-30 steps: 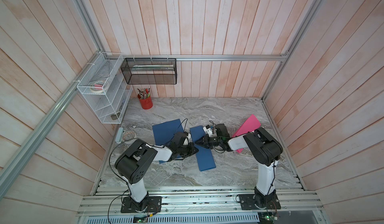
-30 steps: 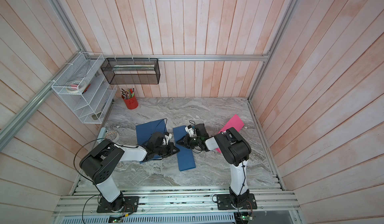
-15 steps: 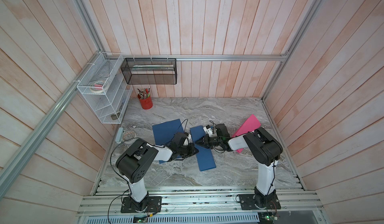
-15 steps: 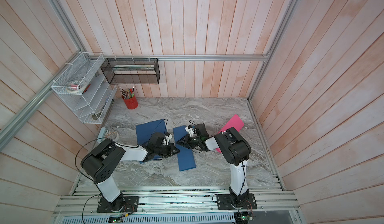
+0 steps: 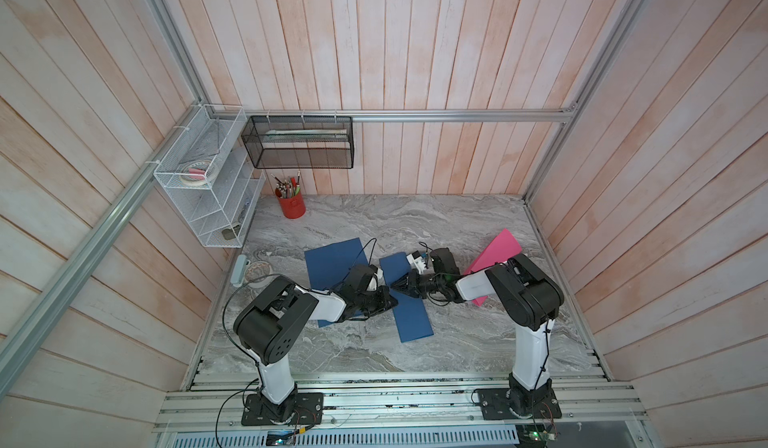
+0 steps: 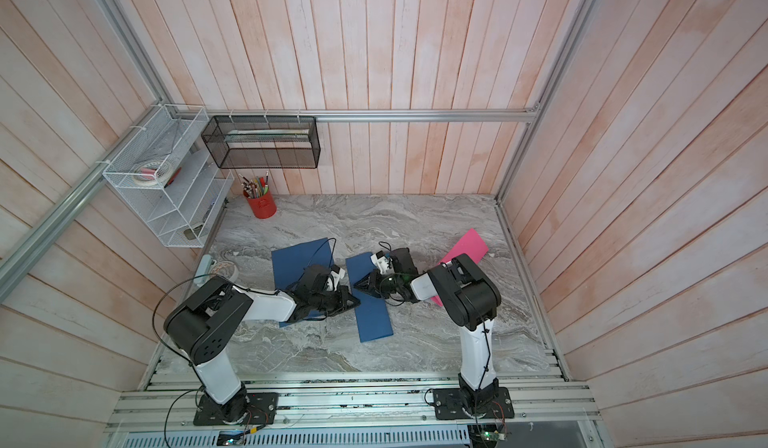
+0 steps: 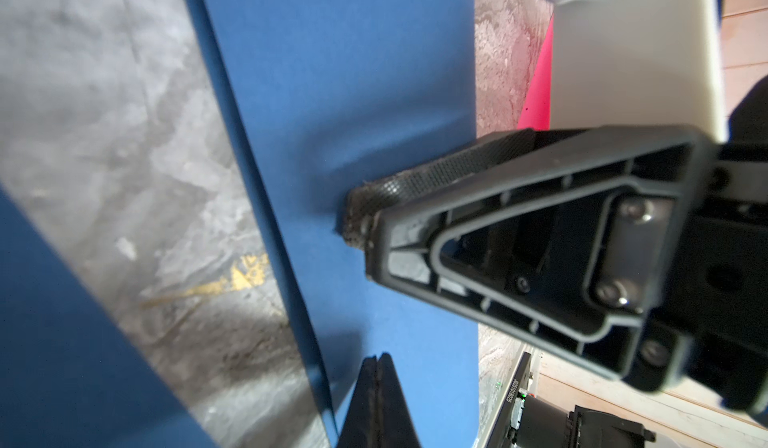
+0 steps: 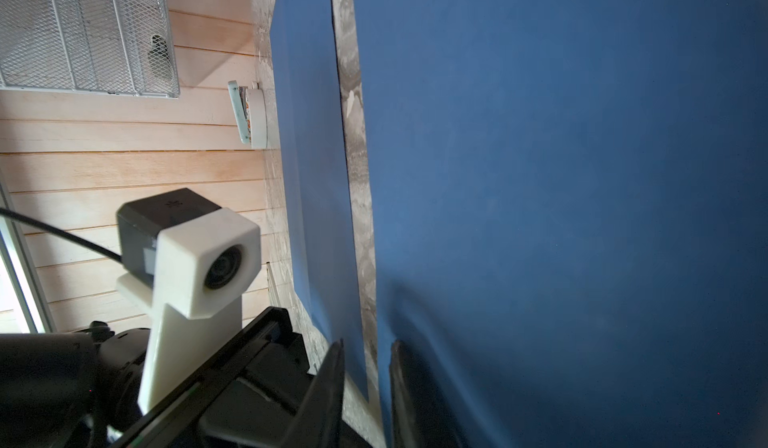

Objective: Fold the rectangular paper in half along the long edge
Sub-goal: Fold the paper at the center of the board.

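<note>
A: Entry one, blue paper [image 5: 409, 313]: whereabouts?
B: Lies flat about the middle of the surface [image 5: 415, 217], narrow, looks doubled over already; sits just beside a wider blue sheet [image 5: 332, 259], apart from a pink sheet [image 5: 496, 250].
A: Next, left tool [image 5: 392, 302]?
B: Pressed together, holds nothing; rests tip-down at the paper's long edge facing the wider sheet.
A: Right tool [image 5: 394, 288]?
B: Spread a crack, pinches nothing; leans one tip onto the paper and dimples it.
A: Hazards on file?
B: Could drag the top layer off square if pushed sideways under that tip; would leave a crooked crease. Could scuff or tear at the dimple under hard pressure. Could knock the tools together, nearly tip to tip as placed. Could spring open along the seemingly puffy fold if let go before a firm flattening pass.
</note>
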`<state>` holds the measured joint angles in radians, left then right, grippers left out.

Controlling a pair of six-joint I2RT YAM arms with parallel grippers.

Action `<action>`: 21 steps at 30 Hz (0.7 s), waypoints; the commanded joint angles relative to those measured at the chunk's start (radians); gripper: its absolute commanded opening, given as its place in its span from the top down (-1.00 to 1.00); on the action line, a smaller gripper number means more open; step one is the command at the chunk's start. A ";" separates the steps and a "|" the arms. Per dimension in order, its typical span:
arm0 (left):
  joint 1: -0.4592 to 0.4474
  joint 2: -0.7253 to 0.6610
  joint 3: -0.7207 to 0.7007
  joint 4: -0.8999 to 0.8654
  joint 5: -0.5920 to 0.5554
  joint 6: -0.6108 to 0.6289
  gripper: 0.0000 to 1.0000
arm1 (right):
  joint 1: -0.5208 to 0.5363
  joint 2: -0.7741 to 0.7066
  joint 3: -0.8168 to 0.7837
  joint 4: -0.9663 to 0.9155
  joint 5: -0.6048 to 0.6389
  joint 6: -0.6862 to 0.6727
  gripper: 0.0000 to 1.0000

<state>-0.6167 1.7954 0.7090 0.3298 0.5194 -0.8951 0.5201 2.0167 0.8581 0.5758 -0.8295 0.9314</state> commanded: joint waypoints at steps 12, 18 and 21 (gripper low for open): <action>-0.006 0.015 0.023 0.012 0.011 0.001 1.00 | -0.005 0.032 0.007 0.031 -0.014 0.012 0.55; -0.006 0.012 0.024 0.012 0.011 0.002 1.00 | -0.004 0.031 0.007 0.042 -0.016 0.020 0.55; -0.006 0.015 0.026 0.012 0.011 0.002 1.00 | -0.004 0.031 0.007 0.045 -0.015 0.021 0.55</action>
<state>-0.6186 1.7958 0.7116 0.3298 0.5198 -0.8948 0.5201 2.0293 0.8581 0.6033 -0.8360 0.9436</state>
